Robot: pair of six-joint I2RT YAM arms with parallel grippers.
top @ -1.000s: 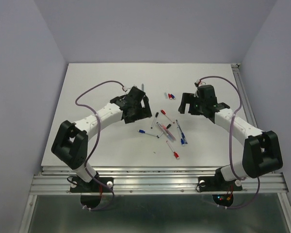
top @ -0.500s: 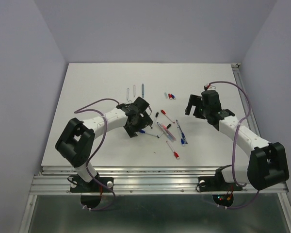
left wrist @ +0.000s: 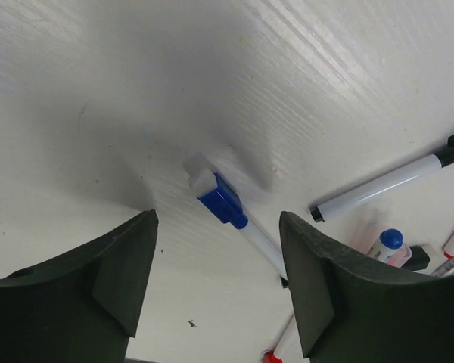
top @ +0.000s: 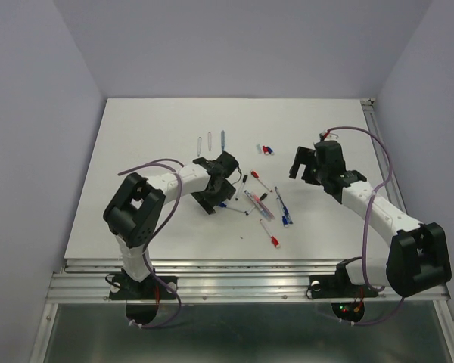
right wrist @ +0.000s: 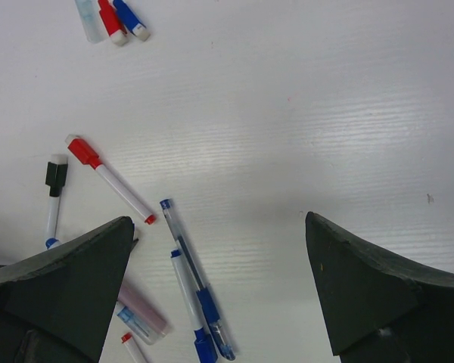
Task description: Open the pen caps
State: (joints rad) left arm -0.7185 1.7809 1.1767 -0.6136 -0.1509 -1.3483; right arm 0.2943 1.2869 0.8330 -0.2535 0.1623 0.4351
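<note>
Left gripper [left wrist: 216,280] is straddling the blue pen cap [left wrist: 221,200] at centre frame of the wrist view, jaws wide and not touching it. Its pen [left wrist: 261,243] is lying upper left to lower right. Right gripper [right wrist: 223,287] is hanging wide, farther off.

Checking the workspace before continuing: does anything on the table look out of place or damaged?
No damage or spill shows. The only untidy spot is the pile of pens at mid-table, crisscrossed and partly overlapping, while three pens farther back lie neatly side by side.
</note>
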